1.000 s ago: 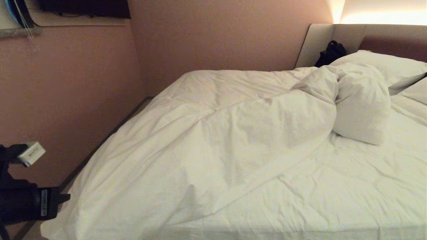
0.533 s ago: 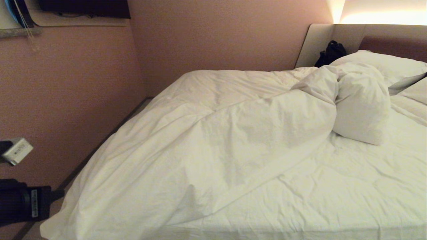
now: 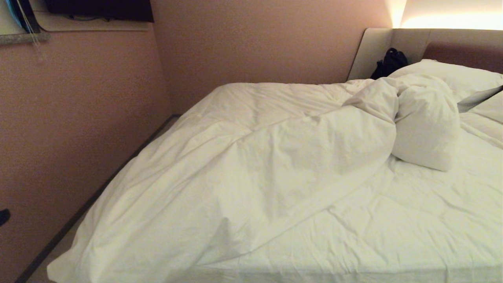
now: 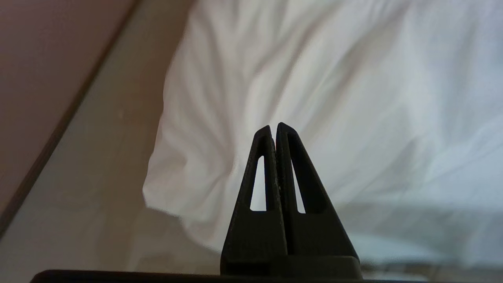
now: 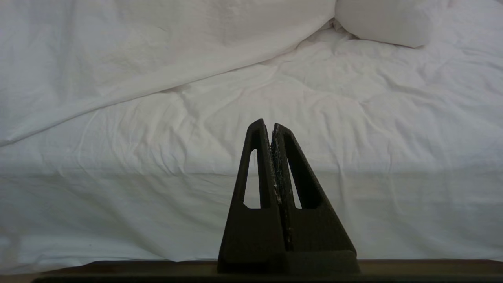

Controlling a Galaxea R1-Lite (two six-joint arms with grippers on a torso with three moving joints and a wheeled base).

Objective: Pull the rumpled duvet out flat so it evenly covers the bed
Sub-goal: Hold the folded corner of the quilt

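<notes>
Jaws pressed together, empty, on the left gripper [image 4: 274,126] and right gripper [image 5: 265,124]; duvet [image 3: 243,157] bunched on the bed [image 3: 432,220].

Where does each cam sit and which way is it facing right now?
Head view: on the head, looking forward and down over the bed and the rumpled duvet; only a dark sliver of the left arm shows at the picture's left edge.
Left wrist view: behind the shut left gripper, facing the duvet's hanging corner and the floor.
Right wrist view: behind the shut right gripper, facing the bed's near side.
Shared: all three show the duvet; head and right wrist views share its bunched end.
</notes>
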